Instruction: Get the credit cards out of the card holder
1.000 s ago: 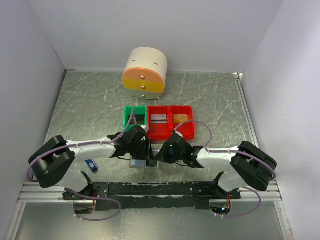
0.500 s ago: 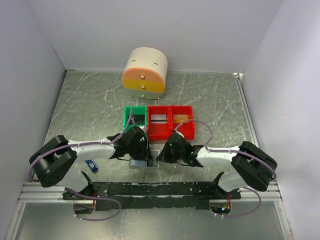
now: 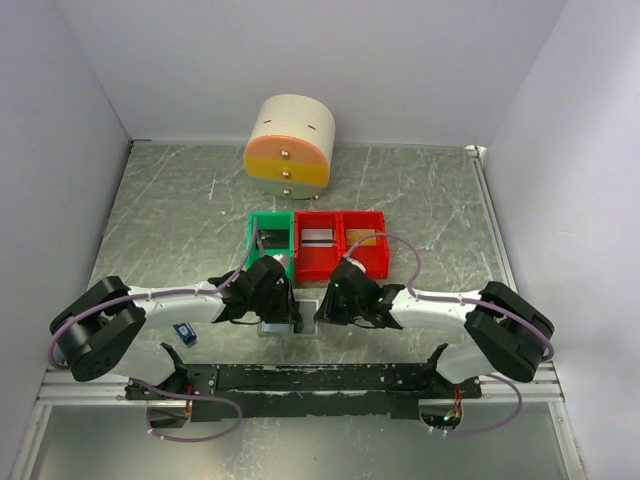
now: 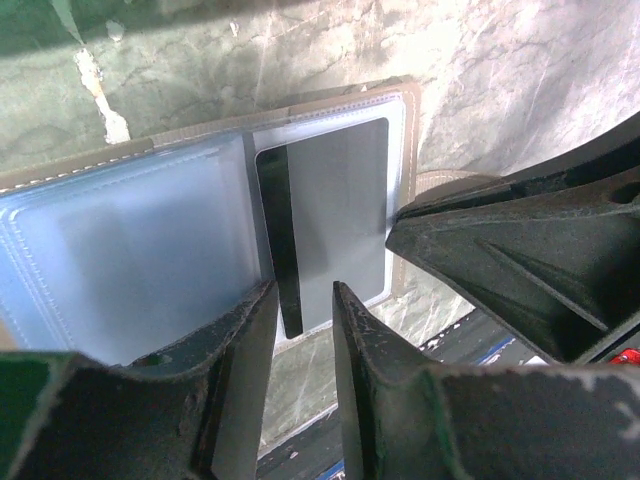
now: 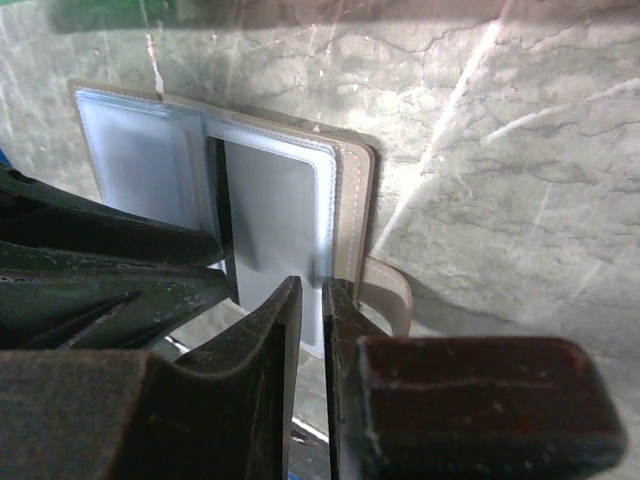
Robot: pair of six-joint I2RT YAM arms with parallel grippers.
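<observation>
Left end effector [image 4: 300,300] narrower, tips over card holder [image 4: 120,230]

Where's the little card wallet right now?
In the top view the card holder lies open near the front edge of the table, slightly left of centre, between the left gripper and right gripper, before the red bins.

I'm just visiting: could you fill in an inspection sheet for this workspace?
Surface: grey marbled table.
Job's things: card holder lies open; one grey card sits in its pocket.
Clutter: green bin, red bins, round drawer unit, small blue object.
Grippers: left gripper, jaws slightly apart over the card's end; right gripper nearly closed at the holder's edge, grip unclear.
Cables: purple cables run along both arms.
Surroundings: plain white walls.
</observation>
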